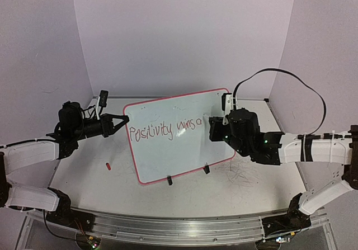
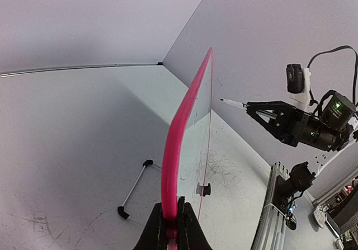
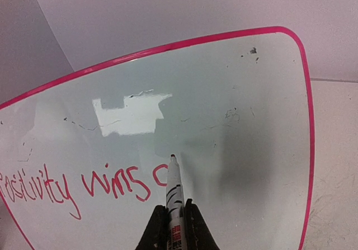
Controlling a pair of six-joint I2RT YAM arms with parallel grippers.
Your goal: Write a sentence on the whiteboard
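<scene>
The whiteboard (image 1: 184,155) stands tilted upright at mid-table on two black clip feet (image 1: 169,180). My left gripper (image 1: 124,120) is shut on its pink left rim (image 2: 179,127), which runs up from between the fingers (image 2: 170,213). The sentence (image 1: 162,131), in red marker, reads "Positivity wins" plus a partly formed round letter (image 3: 159,177). My right gripper (image 3: 174,216) is shut on a white marker (image 3: 174,194). Its red tip sits at the board's face (image 3: 235,149), just above and right of that last letter. In the left wrist view the marker (image 2: 232,103) points at the board.
A small red cap (image 1: 108,165) lies on the table, front left of the board. A thin white rod with black ends (image 2: 134,185) lies behind the board. Old scribble marks (image 1: 238,174) cover the table by the right arm. White walls enclose the back and sides.
</scene>
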